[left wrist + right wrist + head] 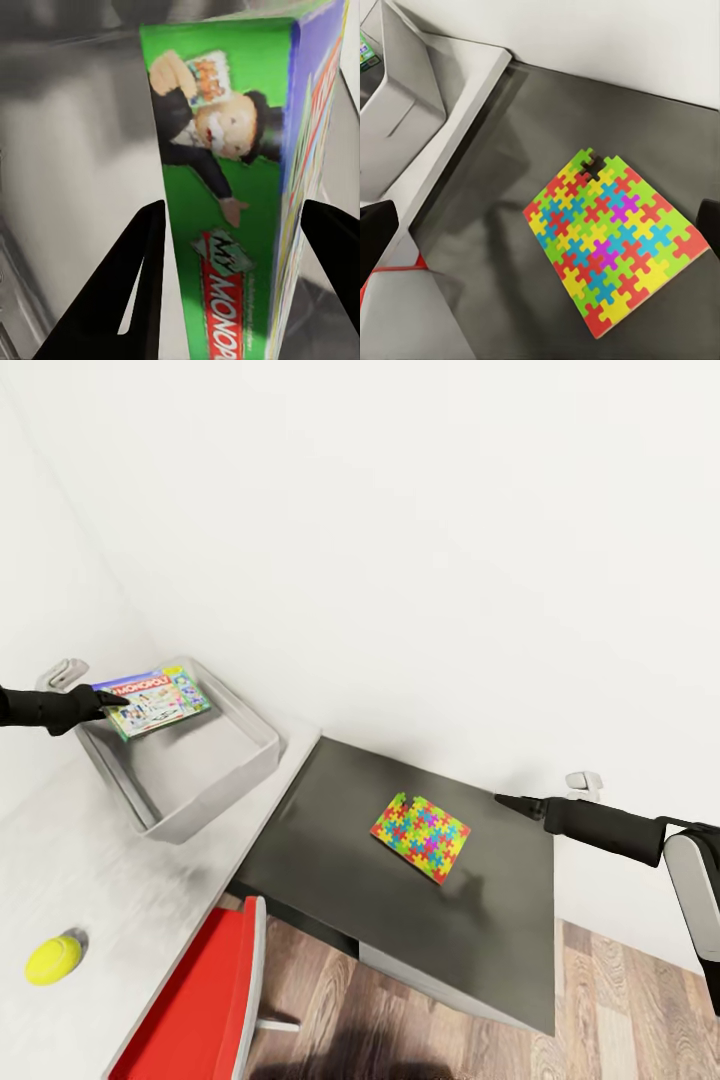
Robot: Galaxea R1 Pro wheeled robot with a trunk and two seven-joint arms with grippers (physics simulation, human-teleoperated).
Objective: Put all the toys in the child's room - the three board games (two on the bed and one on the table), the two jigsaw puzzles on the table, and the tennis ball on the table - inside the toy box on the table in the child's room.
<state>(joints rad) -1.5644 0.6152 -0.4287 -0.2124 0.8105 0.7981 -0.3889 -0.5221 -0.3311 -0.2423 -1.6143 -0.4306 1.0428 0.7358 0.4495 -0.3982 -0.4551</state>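
Left wrist view: the green-edged board game (225,187) is clamped edge-on between the left gripper (232,225) fingers above the toy box (180,780), where release at a tilt could leave it propped against a wall.

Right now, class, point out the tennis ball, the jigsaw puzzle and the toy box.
tennis ball (53,960), head view, middle of the ball.
jigsaw puzzle (421,837), head view, centre of the slab.
toy box (215,775), head view, its near sloping wall.
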